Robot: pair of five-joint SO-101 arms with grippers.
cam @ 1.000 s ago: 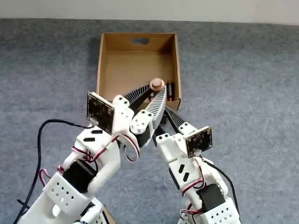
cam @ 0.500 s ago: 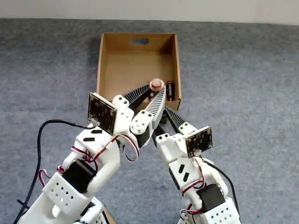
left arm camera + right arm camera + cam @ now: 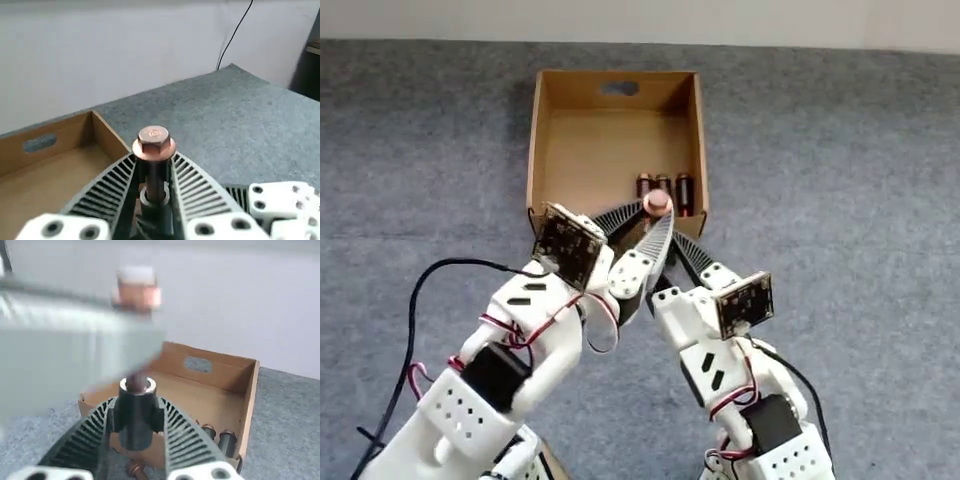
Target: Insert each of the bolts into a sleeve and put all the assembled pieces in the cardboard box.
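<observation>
Left pincer: the left pincer [image 3: 154,160] is closed on a bolt [image 3: 154,142], with 1 ribbed finger pressed on each side of the shaft just under the head.
Bolt: it stands upright and is copper-coloured, and its 6-sided head sits clear above the fingertips. From above, the head [image 3: 657,202] shows over the near wall of the cardboard box [image 3: 534,150].
Right pincer: the right pincer [image 3: 135,407] grips a black sleeve [image 3: 135,415] around its middle, with both fingers tight against it.
Sleeve: it is upright with its mouth facing up, directly beneath the bolt. In the left wrist view its dark rim [image 3: 150,196] rings the lower end of the shaft. I cannot tell how far the shaft has gone in.
Both arms: the 2 pincers meet at the near edge of the box, the left one above the right one.
Cardboard box: it is open on top, with a slot handle in the far wall. 3 assembled pieces [image 3: 663,186] lie side by side against the near wall, toward the right corner.
Loose part: 1 small copper part [image 3: 134,470] lies on the carpet just outside the near wall. It is too cut off to name.
Floor: grey carpet [image 3: 840,150] lies under everything.
Cable: a black cable [image 3: 415,300] loops beside the left arm.
</observation>
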